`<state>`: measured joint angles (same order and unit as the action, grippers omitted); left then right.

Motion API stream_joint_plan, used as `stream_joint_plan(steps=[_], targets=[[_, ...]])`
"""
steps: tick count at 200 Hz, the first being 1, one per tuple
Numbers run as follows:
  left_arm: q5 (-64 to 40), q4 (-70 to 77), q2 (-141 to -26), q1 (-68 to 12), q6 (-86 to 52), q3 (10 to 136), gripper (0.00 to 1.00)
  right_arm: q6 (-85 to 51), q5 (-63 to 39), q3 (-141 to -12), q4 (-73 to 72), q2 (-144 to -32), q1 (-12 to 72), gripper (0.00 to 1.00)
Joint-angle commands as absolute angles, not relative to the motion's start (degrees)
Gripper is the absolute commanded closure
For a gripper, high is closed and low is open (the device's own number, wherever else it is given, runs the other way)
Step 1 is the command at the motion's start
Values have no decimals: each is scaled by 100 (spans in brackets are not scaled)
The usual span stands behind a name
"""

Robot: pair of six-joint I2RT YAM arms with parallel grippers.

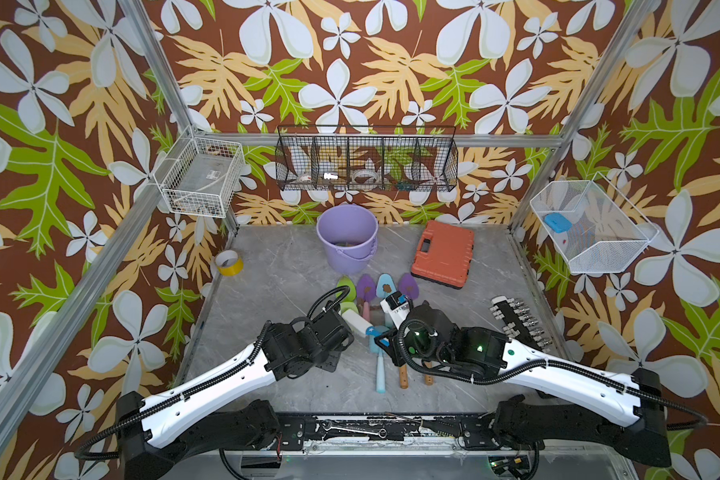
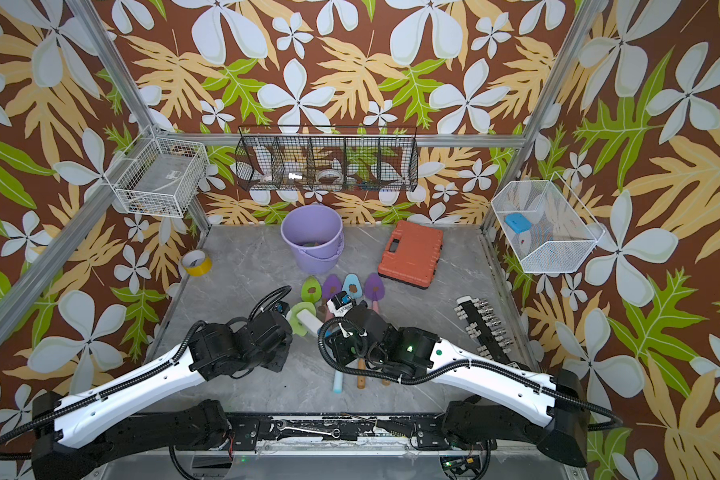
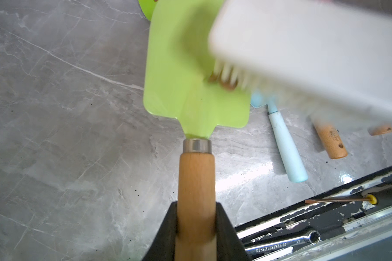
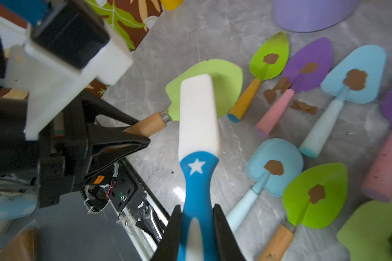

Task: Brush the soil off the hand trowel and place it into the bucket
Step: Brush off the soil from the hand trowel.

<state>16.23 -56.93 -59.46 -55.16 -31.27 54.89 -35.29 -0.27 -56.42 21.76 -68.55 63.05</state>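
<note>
Bristles (image 3: 230, 72) of my white brush (image 4: 198, 108) sit on a soil blob (image 3: 224, 84) on the green trowel (image 3: 179, 67); left gripper (image 3: 196, 210) clamps its handle, right gripper (image 4: 197, 214) holds the brush.

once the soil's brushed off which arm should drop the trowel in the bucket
Left. The left gripper is shut on the green trowel by its wooden handle; the right gripper is shut on the brush, and the bucket stands open ahead.
</note>
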Motion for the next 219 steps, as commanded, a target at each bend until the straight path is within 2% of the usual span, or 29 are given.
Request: stream_joint_plan(steps=[1, 20, 40, 70, 105, 138, 167, 197, 219], targets=[[1663, -5604, -5925, -5477, -3114, 5475, 100, -3386, -134, -5738, 1888, -7070, 6405, 100], [1644, -5575, -5915, -5466, -3147, 5462, 100, -3393, 54, -5806, 1905, -7257, 6442, 100], [1644, -5561, -5929, -5456, -3182, 5427, 100, -3461, 863, -5875, 2386, -7361, 6387, 100], [1636, -5565, -5808, -5442, -3335, 5263, 100, -3521, 1287, -5698, 2440, -7024, 6198, 100], [1635, -5569, -5669, -5414, -3439, 5123, 100, -3406, 615, -5653, 1757, -6803, 6330, 100], [1609, -5501, -5594, -5398, -3479, 5071, 100, -3360, 251, -5685, 1204, -7242, 6728, 100], [1592, -5441, -5555, -5391, -3456, 5055, 100, -3465, 609, -5650, 1441, -7540, 6673, 100], [1569, -5443, -5544, -5373, -3445, 5027, 100, -3639, 723, -5282, 1532, -7335, 6142, 100], [1563, -5415, -5532, -5360, -3459, 5010, 100, -3572, 864, -5358, 1610, -7192, 6073, 100]])
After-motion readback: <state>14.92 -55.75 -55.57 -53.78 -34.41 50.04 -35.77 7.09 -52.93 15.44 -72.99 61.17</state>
